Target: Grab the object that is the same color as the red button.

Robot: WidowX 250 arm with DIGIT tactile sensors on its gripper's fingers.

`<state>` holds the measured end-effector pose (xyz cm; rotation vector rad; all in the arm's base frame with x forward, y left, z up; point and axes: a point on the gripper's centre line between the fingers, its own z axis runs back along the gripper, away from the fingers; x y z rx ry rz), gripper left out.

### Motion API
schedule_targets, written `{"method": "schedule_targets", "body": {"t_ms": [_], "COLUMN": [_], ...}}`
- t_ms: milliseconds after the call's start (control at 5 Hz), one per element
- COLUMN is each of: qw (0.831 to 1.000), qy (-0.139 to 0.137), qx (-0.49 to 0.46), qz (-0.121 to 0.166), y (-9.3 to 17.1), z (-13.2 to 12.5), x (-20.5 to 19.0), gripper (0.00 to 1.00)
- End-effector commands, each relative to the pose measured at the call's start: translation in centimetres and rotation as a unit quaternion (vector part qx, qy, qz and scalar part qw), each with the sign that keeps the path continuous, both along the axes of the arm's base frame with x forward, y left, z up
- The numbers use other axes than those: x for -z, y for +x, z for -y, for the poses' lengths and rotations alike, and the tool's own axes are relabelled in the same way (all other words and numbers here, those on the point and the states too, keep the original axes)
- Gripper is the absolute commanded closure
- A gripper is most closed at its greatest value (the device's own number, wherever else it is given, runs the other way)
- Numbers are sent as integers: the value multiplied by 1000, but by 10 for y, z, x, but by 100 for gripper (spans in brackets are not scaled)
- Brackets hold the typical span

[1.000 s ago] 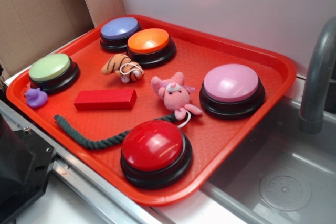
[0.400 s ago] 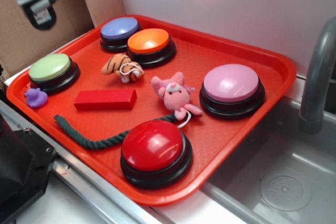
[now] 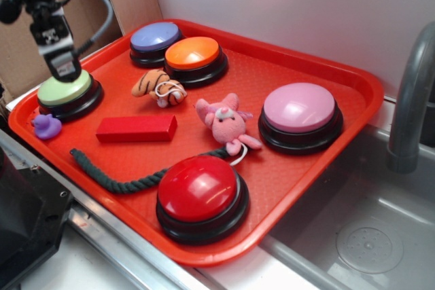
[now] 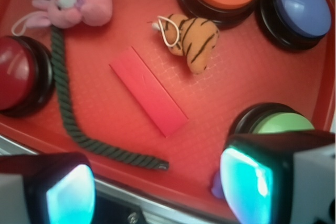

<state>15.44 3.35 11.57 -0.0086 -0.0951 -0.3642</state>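
Gripper hovers above the green button, fingers apart, holding nothing. The red block lies flat on the tray — just beside that button, toward the red button — long axis diagonal in the wrist view.

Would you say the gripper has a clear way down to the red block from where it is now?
Probably yes. The gripper hangs open above the green button, and the red block lies flat with bare tray around it; rope and duck lie apart.

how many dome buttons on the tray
5: green button far left under the end effector, blue button and orange button at the back, pink button right, red button front. None seem hidden.
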Motion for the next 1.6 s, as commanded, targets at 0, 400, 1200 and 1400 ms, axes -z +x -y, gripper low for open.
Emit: {"method": "schedule_targets", "body": {"t_ms": [0,400,1200,1400], "qw": [999,998,991,995], "qy": [21,0,-36,-42], "qx": [33,57,129,86], "qz": [11,5,8,-3], "y": [11,34,58,58], "z": [2,3,16,11], "x": [51,84,92,76], "gripper": [0,0,100,100]}}
